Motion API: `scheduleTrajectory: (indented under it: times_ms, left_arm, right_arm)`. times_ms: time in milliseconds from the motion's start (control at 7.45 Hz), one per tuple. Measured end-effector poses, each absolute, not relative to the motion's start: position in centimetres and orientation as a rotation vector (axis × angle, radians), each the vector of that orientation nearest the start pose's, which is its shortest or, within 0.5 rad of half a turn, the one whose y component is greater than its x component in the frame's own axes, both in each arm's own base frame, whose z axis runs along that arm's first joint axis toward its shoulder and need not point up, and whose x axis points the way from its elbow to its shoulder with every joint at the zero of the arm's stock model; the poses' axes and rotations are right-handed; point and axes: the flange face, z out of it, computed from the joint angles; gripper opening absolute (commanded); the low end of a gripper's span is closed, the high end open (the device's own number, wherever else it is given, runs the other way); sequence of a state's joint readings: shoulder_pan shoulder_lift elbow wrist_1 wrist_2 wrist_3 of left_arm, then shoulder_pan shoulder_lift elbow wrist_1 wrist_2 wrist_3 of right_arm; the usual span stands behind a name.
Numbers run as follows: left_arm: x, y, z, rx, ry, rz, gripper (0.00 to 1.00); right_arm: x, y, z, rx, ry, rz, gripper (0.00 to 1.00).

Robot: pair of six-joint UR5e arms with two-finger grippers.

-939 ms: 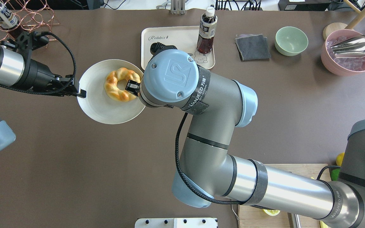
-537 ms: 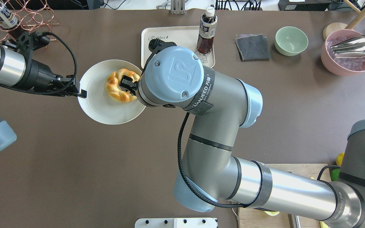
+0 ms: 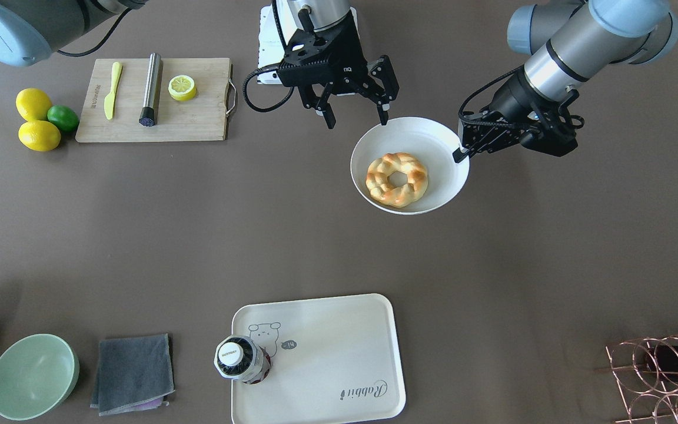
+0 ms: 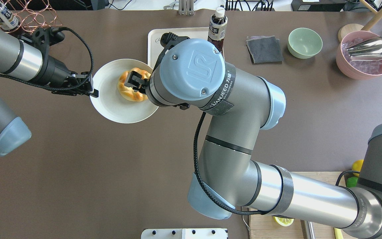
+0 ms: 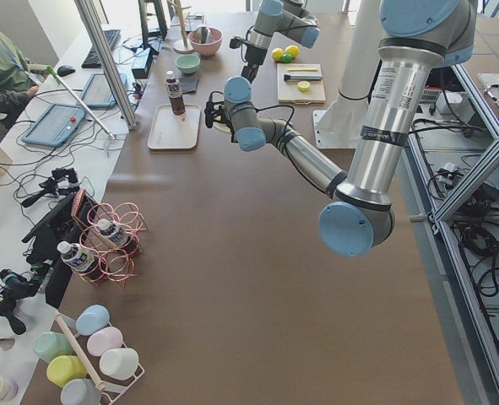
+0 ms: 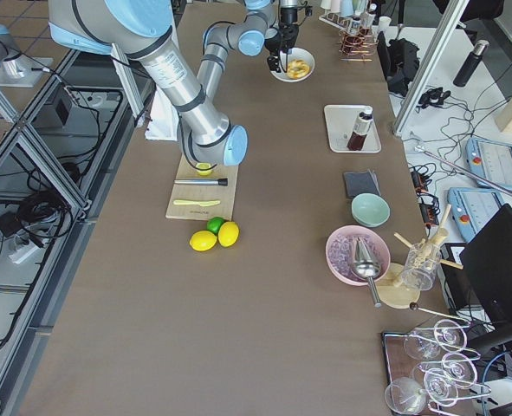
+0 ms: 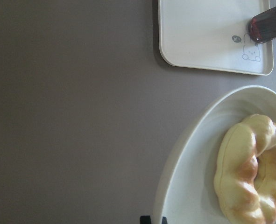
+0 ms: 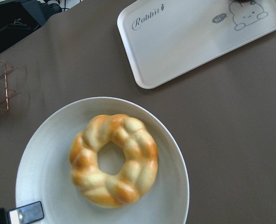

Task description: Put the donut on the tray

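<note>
Jaws of the right arm gape above the donut (image 3: 396, 179), left jaws pinch its plate (image 3: 430, 138); tray (image 3: 339, 347) not yet reached.

Overhead and front cameras face each other, both looking down. Both wrist cameras sit close, sharing the round white plate (image 8: 44, 158) and cream-white rectangular tray (image 8: 184, 42).

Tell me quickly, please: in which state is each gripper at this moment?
Left gripper: shut on the rim of the white plate, which carries the donut.
Right gripper: open, holding nothing, above the plate.
</note>
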State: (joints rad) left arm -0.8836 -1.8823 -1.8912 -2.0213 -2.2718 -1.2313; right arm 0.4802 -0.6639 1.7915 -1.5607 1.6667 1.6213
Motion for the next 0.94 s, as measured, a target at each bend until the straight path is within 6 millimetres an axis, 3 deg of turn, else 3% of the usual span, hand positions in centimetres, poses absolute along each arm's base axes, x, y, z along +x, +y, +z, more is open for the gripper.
scheduleTrajectory:
  times_ms: [402,671,939]
  left_arm:
    - [33.9,-53.4,27.8,0.039,1.161,-0.166,0.00]
    - [36.4,-57.8,27.1,0.016,1.137,-0.310,0.00]
    - [38.9,-61.9,29.1,0.032,1.147,-0.478,0.00]
  right_arm:
    - [-49.1,-41.9,3.2,0.155,-1.129,0.451,0.99]
    - [-46.5,-44.3,5.0,0.112,-1.120,0.459,0.99]
    - [-44.4,-44.7,6.4,0.100,-1.127,0.461,1.00]
